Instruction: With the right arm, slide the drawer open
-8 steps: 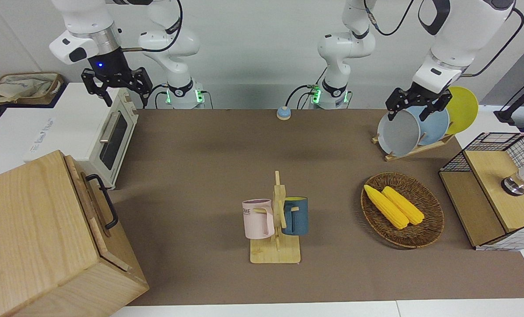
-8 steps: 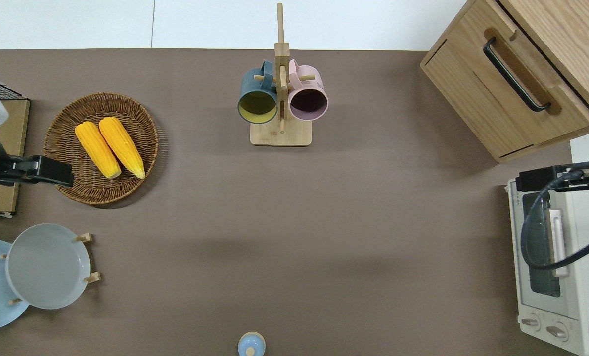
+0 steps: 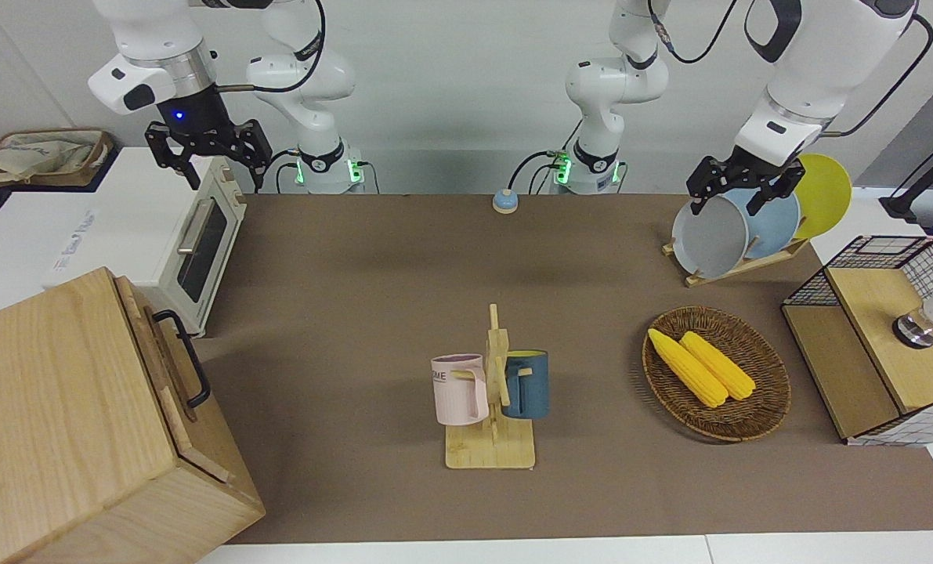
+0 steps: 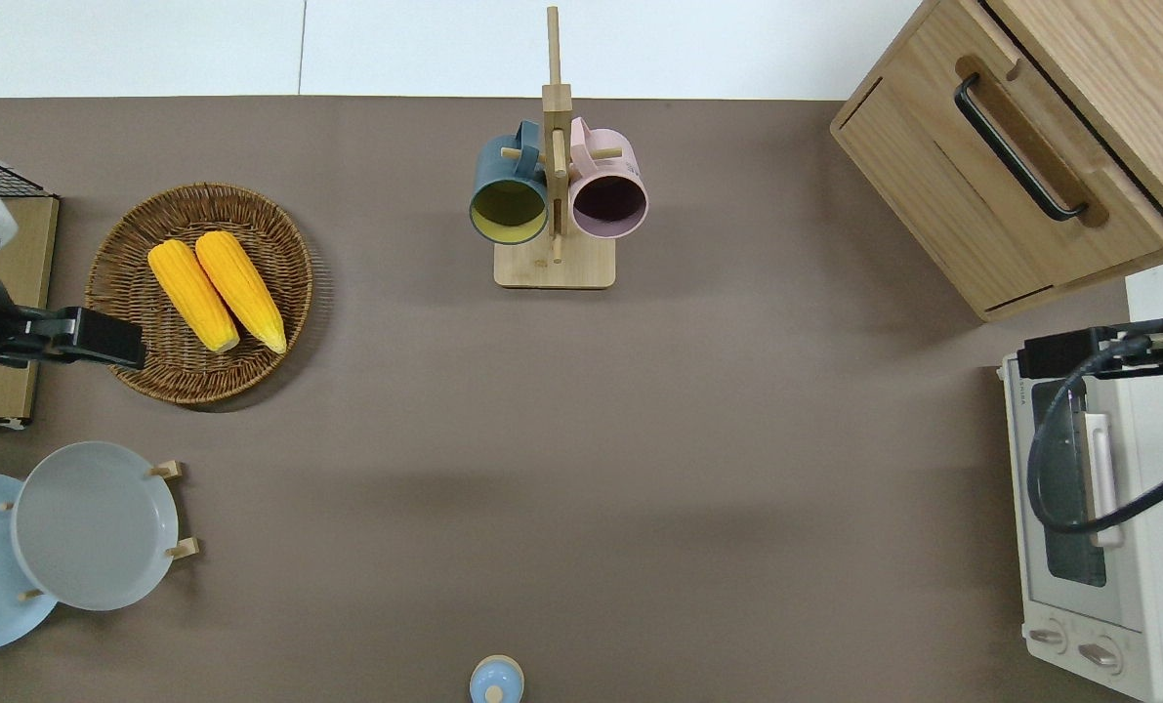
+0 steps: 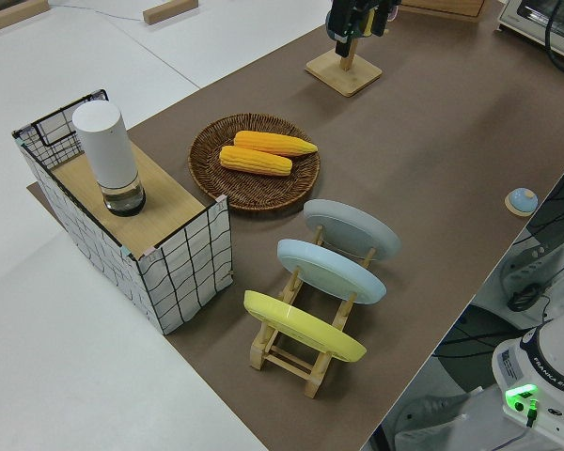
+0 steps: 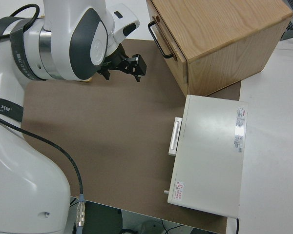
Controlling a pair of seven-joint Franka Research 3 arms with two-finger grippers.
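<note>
Drawer: wide pale-wood drawer (image 3: 170,368), shut, likely stiff, heavy-sliding.
Hold: black metal bar handle (image 3: 185,358).
Right gripper (image 3: 214,153): spread, empty.

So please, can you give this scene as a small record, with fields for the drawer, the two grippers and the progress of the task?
drawer: drawer shut, flush in the cabinet
handle: black bar handle, untouched
right gripper: right gripper open, up in the air, holding nothing
left gripper: left gripper, parked
progress: pull not yet begun
</note>
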